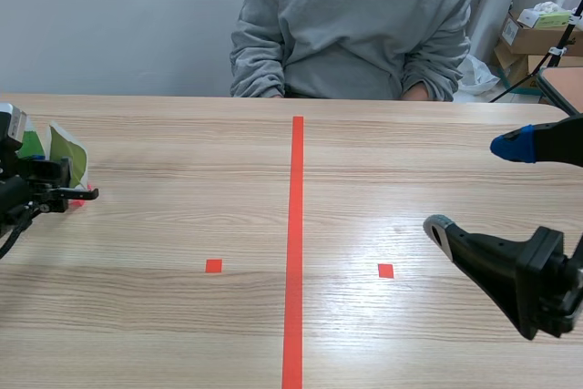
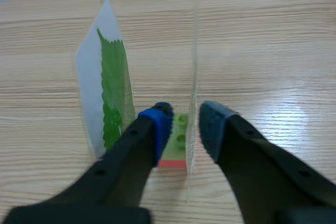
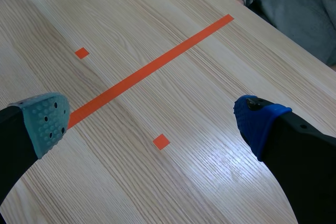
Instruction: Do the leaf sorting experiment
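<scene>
Your counter [image 1: 182, 334] is carrying the set, with a person [image 1: 351, 25] sitting across it. Your right gripper [image 3: 152, 121] is hanging over its right side, fingers spread wide and holding nothing. Your left gripper [image 2: 185, 124] is straddling a clear sheet [image 2: 195, 51], fingers narrowly apart, seemingly not pinching it. The leaf sheet [image 2: 113, 87] is standing upright just beside that gripper's blue-padded finger.

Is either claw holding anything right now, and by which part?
Nothing is gripped. The left claw straddles a clear leaf card without clamping it; the right claw is open, empty.
</scene>
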Motion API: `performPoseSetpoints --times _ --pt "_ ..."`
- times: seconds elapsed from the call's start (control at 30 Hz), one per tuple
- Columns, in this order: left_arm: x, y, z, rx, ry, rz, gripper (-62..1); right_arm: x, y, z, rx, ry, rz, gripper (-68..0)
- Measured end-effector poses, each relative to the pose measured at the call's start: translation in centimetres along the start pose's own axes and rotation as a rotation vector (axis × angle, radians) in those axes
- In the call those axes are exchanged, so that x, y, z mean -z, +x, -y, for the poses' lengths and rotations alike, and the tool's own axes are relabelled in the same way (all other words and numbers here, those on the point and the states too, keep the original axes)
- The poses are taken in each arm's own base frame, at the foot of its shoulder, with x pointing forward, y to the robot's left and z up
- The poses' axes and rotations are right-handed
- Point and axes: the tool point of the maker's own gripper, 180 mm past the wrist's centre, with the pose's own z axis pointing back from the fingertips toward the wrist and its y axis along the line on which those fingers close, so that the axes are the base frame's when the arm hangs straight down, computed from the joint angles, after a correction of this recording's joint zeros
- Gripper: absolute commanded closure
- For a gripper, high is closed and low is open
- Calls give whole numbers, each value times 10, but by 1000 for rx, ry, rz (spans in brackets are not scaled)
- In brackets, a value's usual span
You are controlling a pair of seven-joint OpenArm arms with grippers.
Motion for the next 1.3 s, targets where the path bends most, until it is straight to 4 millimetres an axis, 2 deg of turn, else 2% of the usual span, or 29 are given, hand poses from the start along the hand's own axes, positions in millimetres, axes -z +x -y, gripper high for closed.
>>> performPoseSetpoints --times 0.2,0.27,0.67,0.83,1.1,1.3 --pt "0 0 0 0 0 0 -427 0 0 0 0 0 0 -655" --pt "0 0 0 0 0 0 -455 0 0 0 0 0 0 -655" --pt "0 0 2 -3 -11 1 -449 0 0 0 0 0 0 -655" --pt "-3 8 10 2 -32 17 -449 0 0 0 0 0 0 -655" --pt "-14 51 31 32 -98 120 -450 0 0 0 0 0 0 -655" --pt "-28 93 19 101 -102 200 -450 0 0 0 0 0 -1 -655"
